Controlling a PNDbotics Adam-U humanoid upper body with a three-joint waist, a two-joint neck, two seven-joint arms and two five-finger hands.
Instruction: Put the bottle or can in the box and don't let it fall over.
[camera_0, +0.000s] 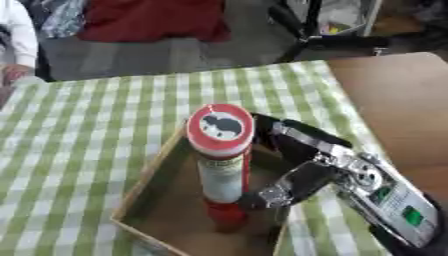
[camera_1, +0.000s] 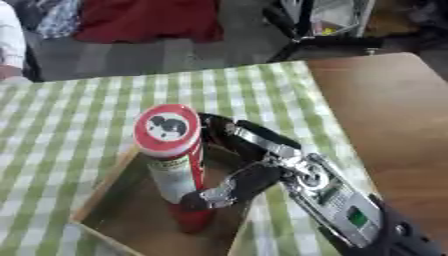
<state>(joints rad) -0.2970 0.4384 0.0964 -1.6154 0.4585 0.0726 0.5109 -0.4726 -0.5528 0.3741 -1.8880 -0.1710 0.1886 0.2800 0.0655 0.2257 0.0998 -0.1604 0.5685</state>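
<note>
We look down from the robot's head through two side-by-side eyes, both facing forward and steeply down, set close over a table with a green checked cloth (camera_0: 87, 130). Both views share the wooden box (camera_0: 144, 185), the tall red can (camera_1: 171, 150) standing in it and the right hand (camera_0: 297, 182). The right eye sits slightly further right, so everything lies further left in its view.

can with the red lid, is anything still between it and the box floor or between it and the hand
Nothing visible. The can stands upright inside the box, its base on the floor, and the right hand is open beside it, with nothing between.
</note>
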